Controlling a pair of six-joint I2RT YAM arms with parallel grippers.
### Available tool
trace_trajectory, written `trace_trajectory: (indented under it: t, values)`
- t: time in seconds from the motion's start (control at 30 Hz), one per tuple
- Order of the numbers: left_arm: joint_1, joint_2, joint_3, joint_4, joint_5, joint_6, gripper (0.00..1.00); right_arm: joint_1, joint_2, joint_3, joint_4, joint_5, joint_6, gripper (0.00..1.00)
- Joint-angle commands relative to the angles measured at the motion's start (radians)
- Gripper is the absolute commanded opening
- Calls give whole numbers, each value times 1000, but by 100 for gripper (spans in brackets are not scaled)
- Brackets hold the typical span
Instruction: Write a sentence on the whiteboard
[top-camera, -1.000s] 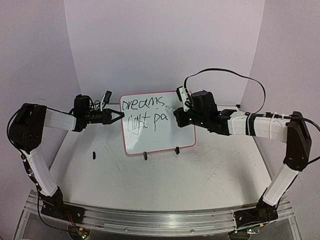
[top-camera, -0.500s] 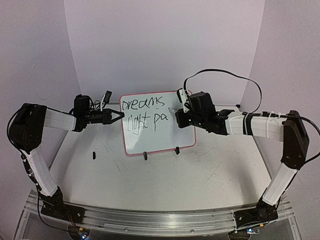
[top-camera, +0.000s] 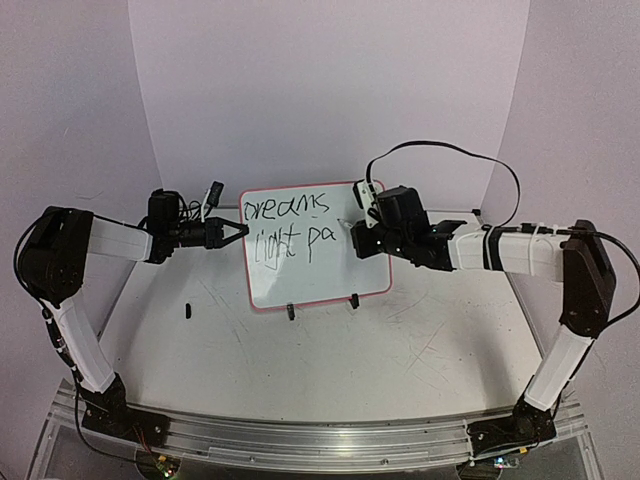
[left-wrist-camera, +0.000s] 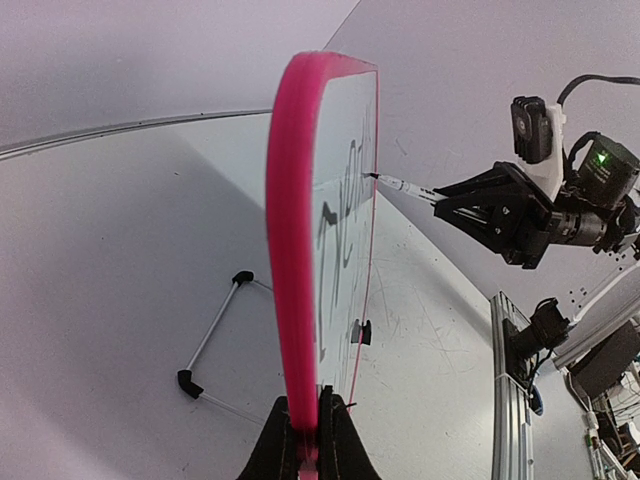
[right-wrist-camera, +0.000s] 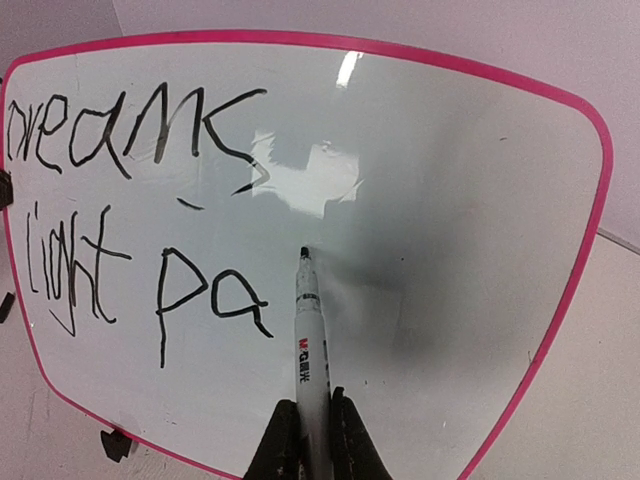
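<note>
The whiteboard (top-camera: 320, 265) with a pink frame stands upright on two black clip feet. It also shows in the right wrist view (right-wrist-camera: 420, 180) and edge-on in the left wrist view (left-wrist-camera: 295, 230). Black writing (right-wrist-camera: 130, 140) reads "dreams" above "light pa". My left gripper (top-camera: 236, 231) is shut on the board's left frame edge; its tips show in the left wrist view (left-wrist-camera: 306, 440). My right gripper (top-camera: 356, 226) is shut on a white marker (right-wrist-camera: 310, 340). The marker's black tip (right-wrist-camera: 304, 252) is at the board just right of "pa".
A small black marker cap (top-camera: 187, 309) lies on the scuffed white table left of the board. A wire stand with black ends (left-wrist-camera: 210, 345) sits behind the board. A purple backdrop closes in the back and sides.
My right arm has shifted slightly, moving the marker tip down and to the right, beside "pa". The written words are the same. My left gripper has not moved.
</note>
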Motion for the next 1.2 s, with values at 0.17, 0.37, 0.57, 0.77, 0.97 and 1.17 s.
trace_trajectory:
  t: [0.17,0.37,0.57,0.77,0.97,1.17]
  values:
    - [-12,-3,33,-25,-78,69,0,-5,-4,-10,-16,-7,38,0]
    - [-13,-6,32,-25,-79,69,0,1,-28,-44,-24,-21,54,0]
    - [-13,-5,31,-27,-79,68,0,11,-35,-75,-28,-29,74,0]
    - [-13,-3,31,-27,-79,68,0,14,-58,-113,-29,-30,93,0]
    - [-13,-1,31,-27,-78,68,0,13,-103,-125,-32,27,87,0]
    - [-13,1,33,-27,-77,70,0,13,-133,-96,20,-46,56,0]
